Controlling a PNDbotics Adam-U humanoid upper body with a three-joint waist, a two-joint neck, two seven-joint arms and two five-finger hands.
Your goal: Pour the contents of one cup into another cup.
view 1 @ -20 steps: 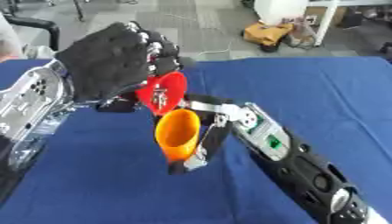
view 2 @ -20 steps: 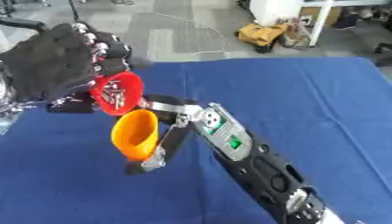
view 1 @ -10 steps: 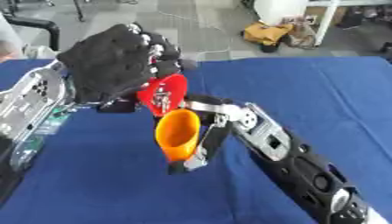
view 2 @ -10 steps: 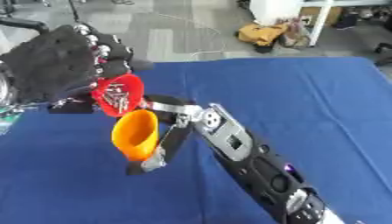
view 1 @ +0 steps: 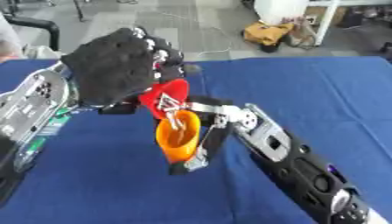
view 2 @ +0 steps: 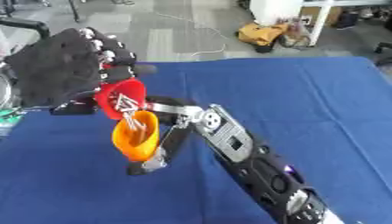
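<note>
My left hand (view 1: 115, 72), black and seen from the back, is shut on a red cup (view 1: 165, 99) and holds it tipped steeply down to the right. Just below its rim is an orange cup (view 2: 136, 136), tilted with its mouth up toward the red one. My right hand (view 1: 205, 142) is shut on the orange cup from the right and from beneath. Thin pale pieces (view 2: 131, 117) run from the red cup's mouth into the orange cup. Both cups hang above the blue table (view 1: 329, 92). The left hand hides the red cup's far side.
My right forearm (view 1: 291, 162) crosses the table from the lower right corner. The left forearm (view 1: 34, 105) lies along the left edge. Beyond the table's far edge is grey floor with a yellow bag (view 1: 268, 33) and white furniture.
The red cup has tipped a little further, and the pale pieces now reach down into the orange cup. Both hands stay almost where they were.
</note>
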